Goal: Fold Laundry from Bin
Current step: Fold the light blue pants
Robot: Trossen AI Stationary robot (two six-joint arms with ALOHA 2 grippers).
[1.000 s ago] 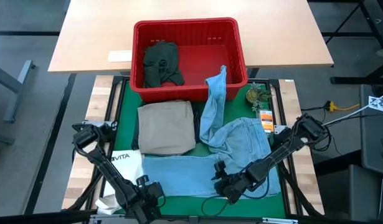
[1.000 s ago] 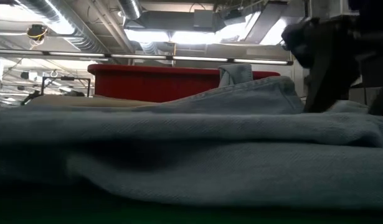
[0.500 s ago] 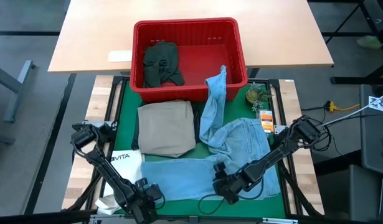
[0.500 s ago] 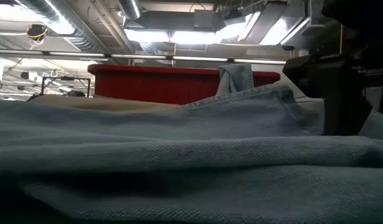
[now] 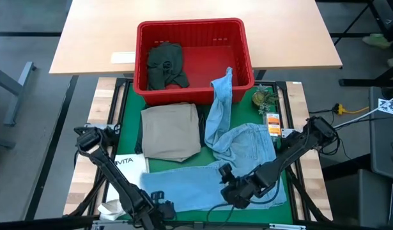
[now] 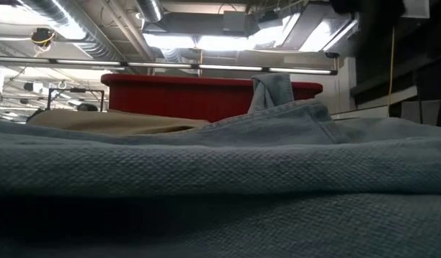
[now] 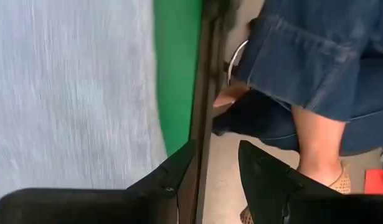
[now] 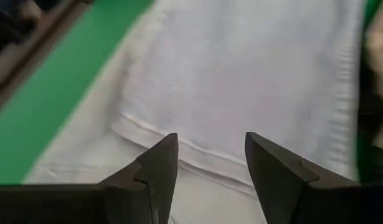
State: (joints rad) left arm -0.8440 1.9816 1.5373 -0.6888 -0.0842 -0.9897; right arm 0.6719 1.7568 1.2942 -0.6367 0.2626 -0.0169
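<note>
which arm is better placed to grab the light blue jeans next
Right, probably. The right pincer hovers open directly over the light blue jeans, while the left pincer sits at the table's near edge, beside their corner.

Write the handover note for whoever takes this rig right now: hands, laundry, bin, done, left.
Left hand: open, empty, at the near table edge by the light blue jeans.
Right hand: open, empty, low over the same jeans.
Light blue jeans: spread on the green mat, one leg draped over the red bin rim.
Khaki trousers: folded flat on the mat beside them.
Dark green garment: in the bin.
Done: khaki trousers folded.
Left: fold the jeans, then take out and fold the green piece.
</note>
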